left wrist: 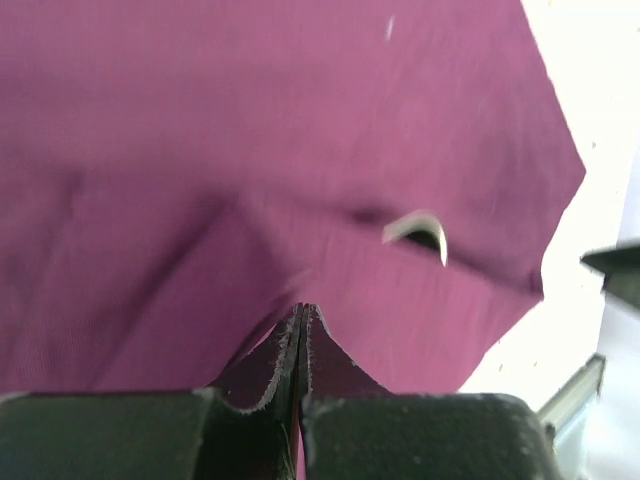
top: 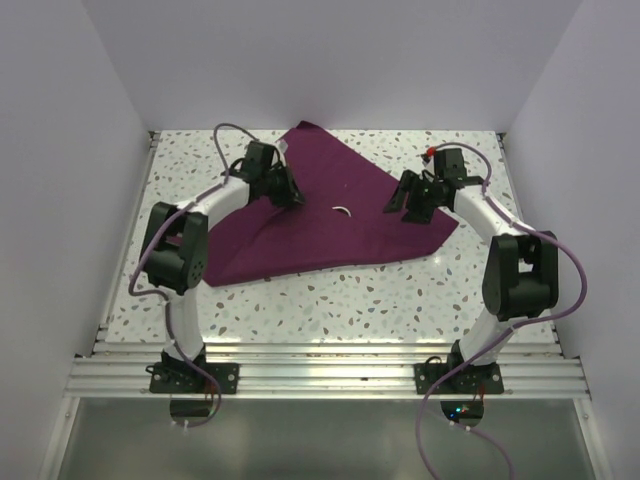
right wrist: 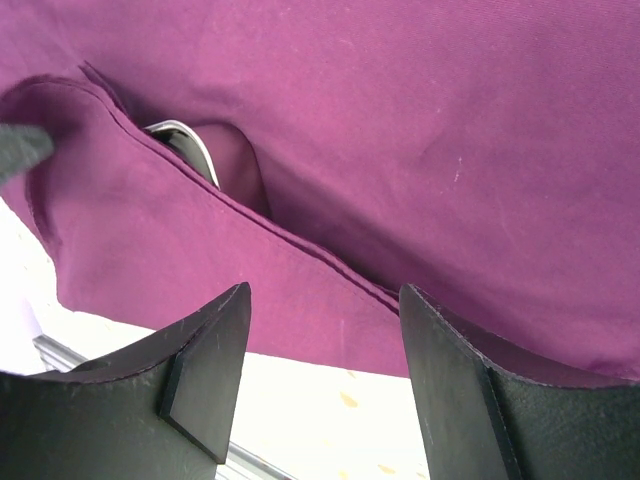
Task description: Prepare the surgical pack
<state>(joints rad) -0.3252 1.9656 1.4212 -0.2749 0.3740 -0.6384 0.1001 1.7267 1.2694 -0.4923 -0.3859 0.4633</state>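
Observation:
The surgical pack is a dark purple cloth point(top: 320, 240) lying partly folded over on the speckled table, with one corner pointing to the back. The rim of a metal dish point(top: 343, 211) pokes out from under a fold; it also shows in the left wrist view point(left wrist: 420, 228) and the right wrist view point(right wrist: 185, 140). My left gripper point(top: 287, 192) is shut on a pinch of the cloth point(left wrist: 300, 120), with its tips point(left wrist: 302, 310) closed. My right gripper point(top: 410, 205) is open and empty, just above the cloth's right edge point(right wrist: 450, 120), its jaws point(right wrist: 325, 300) spread wide. No gauze shows.
The speckled tabletop point(top: 380, 295) is walled in by white panels on the left, back and right. An aluminium rail point(top: 330, 375) runs along the near edge, by the arm bases. Bare table lies in front of the cloth.

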